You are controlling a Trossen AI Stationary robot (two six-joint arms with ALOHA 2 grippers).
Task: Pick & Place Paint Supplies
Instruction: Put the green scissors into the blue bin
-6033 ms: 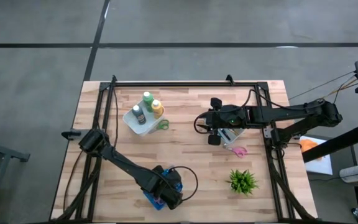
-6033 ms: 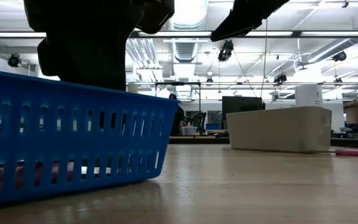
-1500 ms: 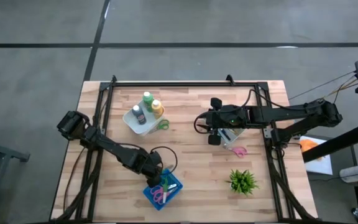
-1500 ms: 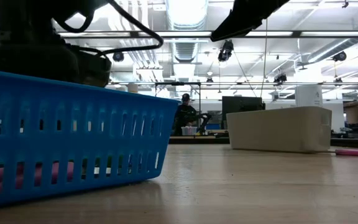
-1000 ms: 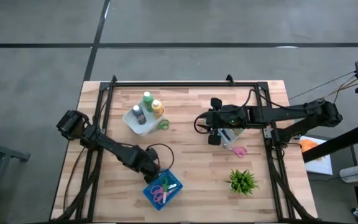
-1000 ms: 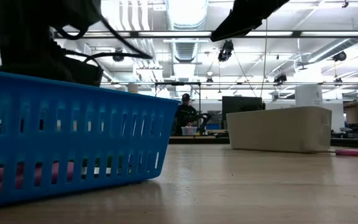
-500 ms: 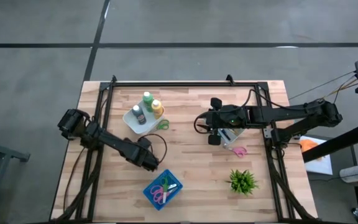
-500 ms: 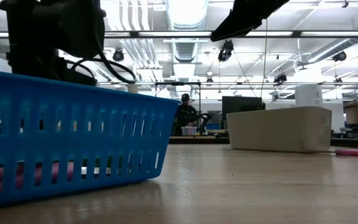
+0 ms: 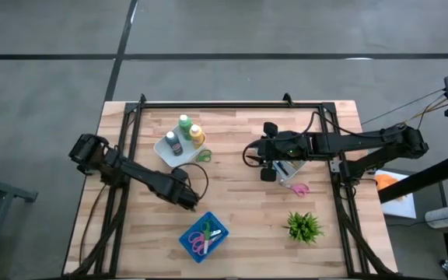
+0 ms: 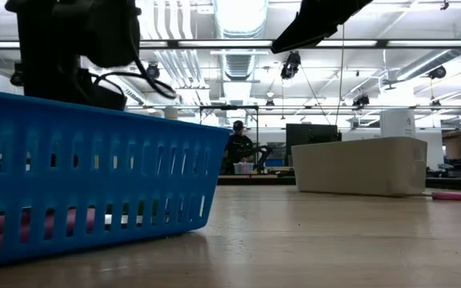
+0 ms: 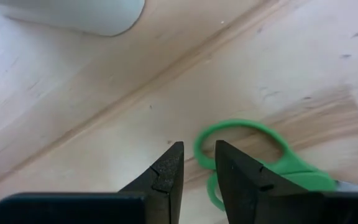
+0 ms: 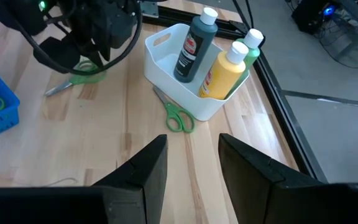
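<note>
Three paint bottles stand upright in a white bin (image 9: 164,152) at the far left: green (image 9: 184,124), yellow-orange (image 9: 197,135) and dark grey (image 9: 173,142). No brush shows. My left gripper (image 9: 188,201) points down between this bin and the blue basket (image 9: 183,237). Its fingers (image 11: 194,149) stand a narrow gap apart with nothing between them, just above green scissors (image 11: 241,132) that lie flat on the table. My right gripper (image 9: 261,155) hangs open (image 12: 191,140) over the table's middle, high above the wood.
A second pair of green scissors (image 9: 202,155) lies by the bottle bin. The blue basket holds pink and green scissors. Another white bin (image 10: 358,164) sits under my right arm, with pink scissors (image 9: 300,189) and a potted plant (image 9: 303,225) nearer the front right.
My left gripper has gone from the blue basket's far corner toward the table's far edge and the bottle bin. It rolled about its own axis on the way. Its finger gap has stayed the same.
</note>
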